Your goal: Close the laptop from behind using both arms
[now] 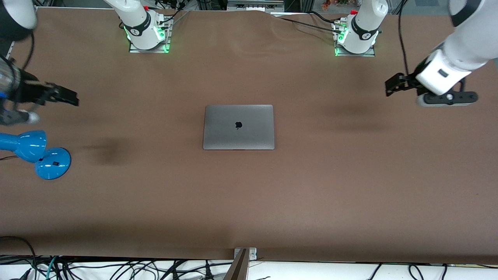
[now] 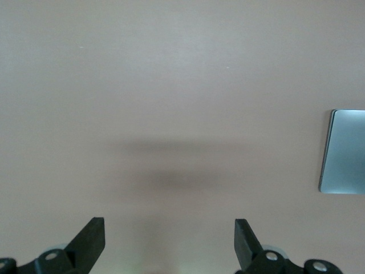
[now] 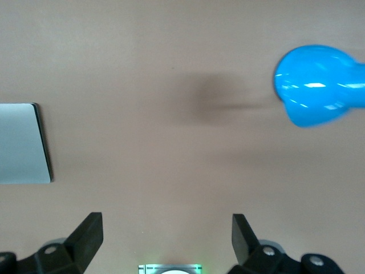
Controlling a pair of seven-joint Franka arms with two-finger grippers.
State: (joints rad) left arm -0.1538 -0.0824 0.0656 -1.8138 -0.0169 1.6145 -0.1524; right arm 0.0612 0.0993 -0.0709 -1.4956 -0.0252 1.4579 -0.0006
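Observation:
The silver-grey laptop (image 1: 238, 126) lies shut and flat in the middle of the brown table (image 1: 249, 202), its lid with the dark apple logo facing up. An edge of it shows in the left wrist view (image 2: 344, 151) and in the right wrist view (image 3: 21, 142). My left gripper (image 1: 393, 84) is open and empty, up in the air over the bare table toward the left arm's end, well apart from the laptop; its own view shows it too (image 2: 170, 231). My right gripper (image 1: 66, 96) is open and empty, over the table toward the right arm's end (image 3: 167, 226).
A blue lamp (image 1: 37, 151) stands on the table at the right arm's end, nearer to the front camera than the right gripper; its head shows in the right wrist view (image 3: 319, 84). The arm bases (image 1: 147, 31) (image 1: 356, 35) stand along the table's edge farthest from the front camera.

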